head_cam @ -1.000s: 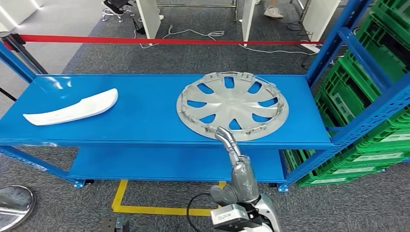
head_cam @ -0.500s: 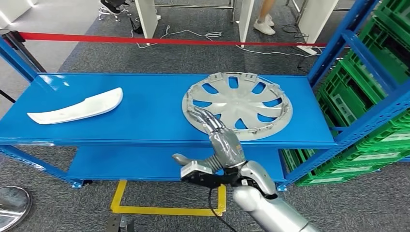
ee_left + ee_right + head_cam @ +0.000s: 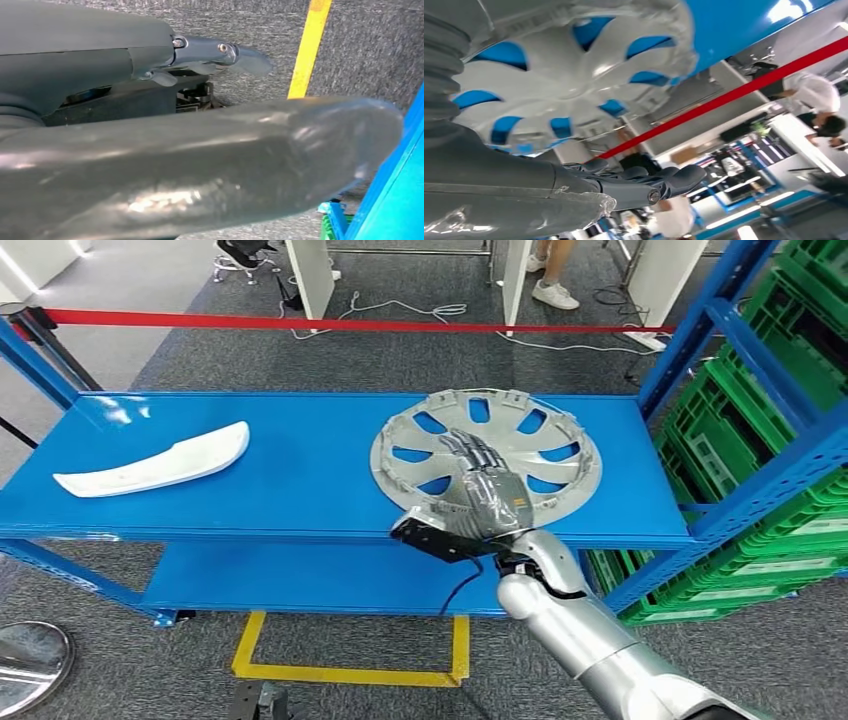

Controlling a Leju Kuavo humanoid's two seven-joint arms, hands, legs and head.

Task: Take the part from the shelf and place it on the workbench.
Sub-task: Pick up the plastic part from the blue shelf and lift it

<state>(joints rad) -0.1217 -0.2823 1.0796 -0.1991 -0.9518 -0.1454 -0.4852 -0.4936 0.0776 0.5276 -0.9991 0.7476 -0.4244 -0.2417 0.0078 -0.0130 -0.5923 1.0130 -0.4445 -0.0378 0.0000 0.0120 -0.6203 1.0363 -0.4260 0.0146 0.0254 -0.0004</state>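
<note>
A silver wheel cover (image 3: 545, 455) lies flat on the right half of the blue shelf (image 3: 300, 475). My right hand (image 3: 482, 488) reaches over its near edge, with straight spread fingers (image 3: 470, 450) above the spokes and nothing held. In the right wrist view the wheel cover (image 3: 574, 70) sits close beside the dark fingers (image 3: 644, 181). A white curved part (image 3: 155, 468) lies on the shelf's left side. My left hand (image 3: 200, 165) hangs low by the floor, holding nothing, its fingers extended.
Green crates (image 3: 760, 430) stand stacked beside the shelf's blue frame at the right. A red barrier tape (image 3: 330, 324) runs behind the shelf, and a person's feet (image 3: 555, 292) stand beyond it. Yellow floor tape (image 3: 345, 672) marks the floor below the lower shelf board (image 3: 300, 580).
My right hand has risen from below the shelf's front edge, turned, and moved forward over the wheel cover's near part. The wheel cover and the white part have not moved.
</note>
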